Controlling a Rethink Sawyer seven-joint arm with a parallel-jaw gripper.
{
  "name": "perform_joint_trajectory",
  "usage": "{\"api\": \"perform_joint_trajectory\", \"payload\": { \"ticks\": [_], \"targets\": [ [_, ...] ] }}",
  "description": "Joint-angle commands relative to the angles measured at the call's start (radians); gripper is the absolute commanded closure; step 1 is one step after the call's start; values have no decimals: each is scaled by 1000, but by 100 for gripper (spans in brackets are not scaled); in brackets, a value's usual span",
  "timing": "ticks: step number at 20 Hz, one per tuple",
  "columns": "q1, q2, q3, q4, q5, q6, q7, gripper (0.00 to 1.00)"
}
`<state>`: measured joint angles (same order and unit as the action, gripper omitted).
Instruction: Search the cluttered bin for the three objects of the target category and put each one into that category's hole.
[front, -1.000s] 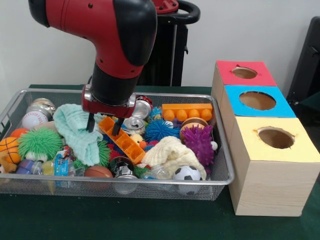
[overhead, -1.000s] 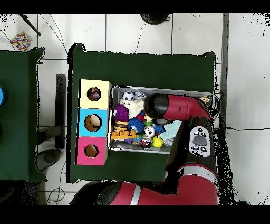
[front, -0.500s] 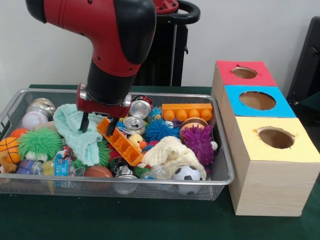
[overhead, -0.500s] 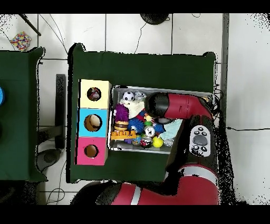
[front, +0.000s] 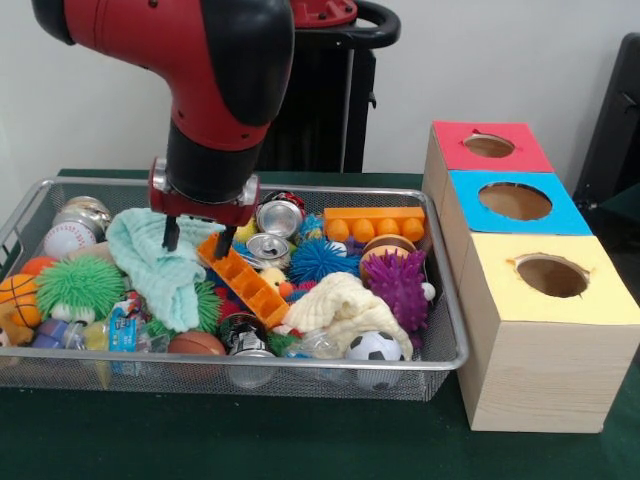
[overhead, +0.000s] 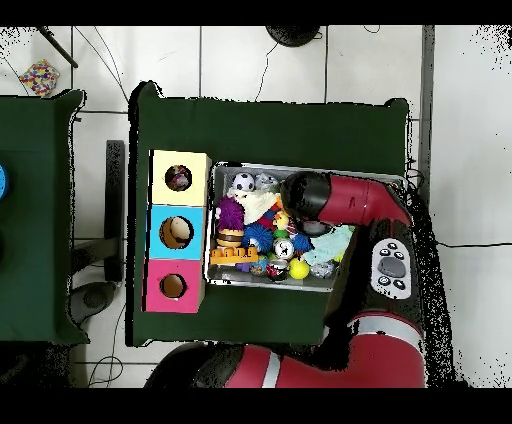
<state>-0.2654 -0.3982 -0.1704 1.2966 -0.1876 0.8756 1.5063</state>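
Observation:
My gripper (front: 200, 240) hangs open over the left-middle of the wire bin (front: 300, 365). Its fingers straddle the upper end of a long orange studded block (front: 248, 285), which lies tilted on the clutter. The right fingertip (front: 228, 244) is at the block's end, and the left one is over a mint cloth (front: 155, 265). Two crushed cans (front: 270, 248) lie just right of the gripper. The sorting box stands to the right with a red hole (front: 489, 145), a blue hole (front: 515, 201) and a yellow hole (front: 552, 276). In the overhead view the arm (overhead: 340, 200) hides the gripper.
The bin is packed: a green spiky ball (front: 80, 283), baseball (front: 68, 238), blue spiky ball (front: 320, 260), purple spiky ball (front: 398, 285), cream cloth (front: 345, 305), soccer ball (front: 374, 347) and a second orange block (front: 375, 222) at the back. Overhead, the boxes (overhead: 177, 232) sit left of the bin (overhead: 213, 240).
The gripper has risen a little in the front view, still over the orange block's upper end. The block has barely shifted.

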Motion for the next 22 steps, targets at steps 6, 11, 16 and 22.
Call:
{"api": "perform_joint_trajectory", "payload": {
  "ticks": [6, 11, 16, 22],
  "targets": [
    [-22, -9, 90, 38, 239, 274, 251, 0],
    [-14, -14, 84, 70, 312, 256, 275, 0],
    [1, -32, 72, 144, 397, 205, 316, 0],
    [-15, -3, 123, 231, 485, 138, 265, 0]
  ]
}}
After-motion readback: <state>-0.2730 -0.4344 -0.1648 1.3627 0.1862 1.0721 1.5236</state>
